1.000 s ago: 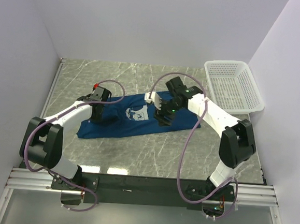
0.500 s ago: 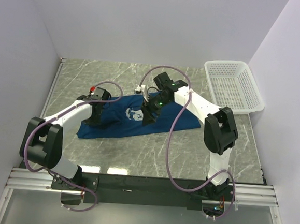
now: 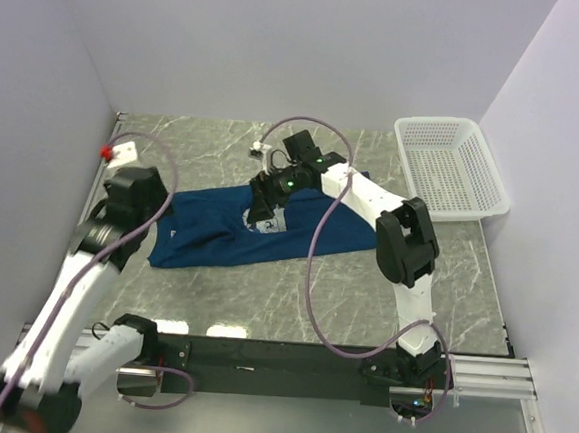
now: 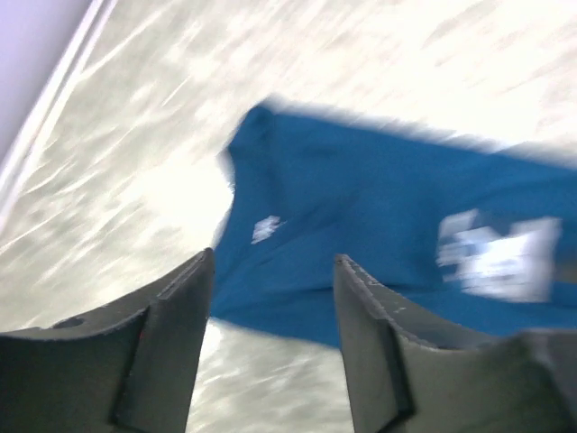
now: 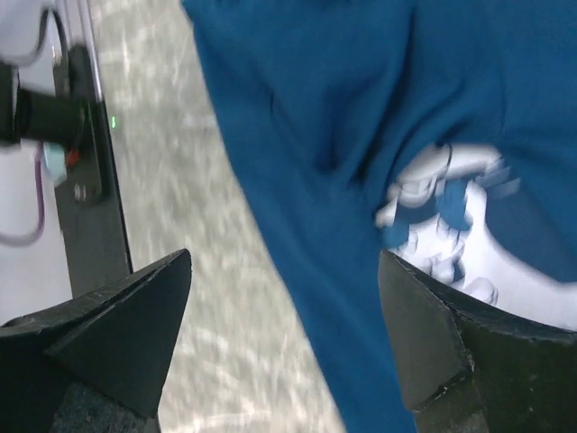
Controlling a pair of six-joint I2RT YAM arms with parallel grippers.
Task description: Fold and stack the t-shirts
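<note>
The dark blue t-shirt [image 3: 208, 238] lies roughly flattened on the marble table, its white and pale-blue print [image 3: 266, 219] facing up. My left gripper [image 3: 150, 204] hangs raised off the shirt's left end. In the left wrist view its jaws [image 4: 274, 257] stand open and empty, with the t-shirt [image 4: 361, 216] ahead of them. My right gripper [image 3: 261, 200] hovers over the print. Seen from the right wrist, it [image 5: 285, 255] is wide open with nothing held, above the t-shirt [image 5: 315, 117] and its print [image 5: 451, 225].
A white mesh basket [image 3: 452, 167] stands at the back right corner. White walls close in the left, back and right sides. The black rail [image 3: 278, 361] carrying the arm bases runs along the near edge.
My left gripper opened, let go of the shirt's left part, and rose back to the left. My right gripper slid left across the shirt to above the print and opened wider.
</note>
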